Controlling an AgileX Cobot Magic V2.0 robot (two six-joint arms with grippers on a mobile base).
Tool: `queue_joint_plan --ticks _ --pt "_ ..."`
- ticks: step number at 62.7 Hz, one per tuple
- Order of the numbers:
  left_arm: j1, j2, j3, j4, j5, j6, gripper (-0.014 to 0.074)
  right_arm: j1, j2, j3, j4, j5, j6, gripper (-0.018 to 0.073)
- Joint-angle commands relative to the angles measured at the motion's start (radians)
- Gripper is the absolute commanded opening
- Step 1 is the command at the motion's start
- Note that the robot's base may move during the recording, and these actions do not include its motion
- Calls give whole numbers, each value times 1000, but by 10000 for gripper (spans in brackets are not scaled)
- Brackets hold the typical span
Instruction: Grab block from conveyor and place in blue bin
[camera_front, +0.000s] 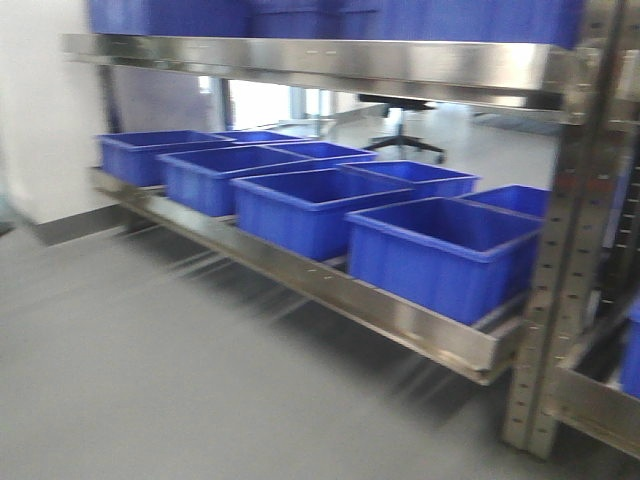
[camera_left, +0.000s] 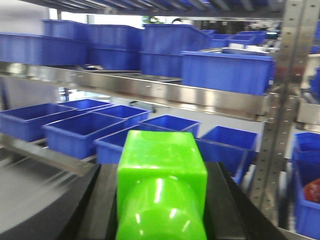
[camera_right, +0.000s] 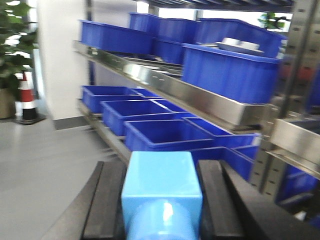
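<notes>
Carrying cargo on both sides here: the left gripper (camera_left: 160, 167) is clamped on a bright green block (camera_left: 161, 185), with its black fingers (camera_left: 107, 200) tight against both flanks. The right gripper (camera_right: 161, 165) is clamped the same way on a light blue block (camera_right: 161, 192). No conveyor shows in any view, so I judge the grab done and the drop-off the step in hand.

Everything now turns on the lower shelf (camera_front: 400, 320) of the steel rack (camera_front: 550, 300). On it sits a double row of open blue bins (camera_front: 430, 275), and most of those that show their insides look empty. Both blocks are on the robot's side of that shelf, short of its front lip, and each wrist view has bins dead ahead, just past its block's far face. Each block seems to lie lengthwise along the fingers, its long axis pointing at the shelf, though the smear makes that a guess.

Which arm is closer to the shelf I cannot tell. Either one, in my judgement, needs a forward reach over the lip, under the upper shelf (camera_front: 300, 62), before letting go.
</notes>
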Motion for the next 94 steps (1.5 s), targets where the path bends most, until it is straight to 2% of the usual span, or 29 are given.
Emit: queue_joint_plan --ticks 1,94 --pt "4 -4 -8 2 -15 3 -111 -1 -3 1 -8 -21 -8 -167" --pt "4 -4 -8 2 -19 3 -111 -1 -3 1 -8 -21 -8 -167"
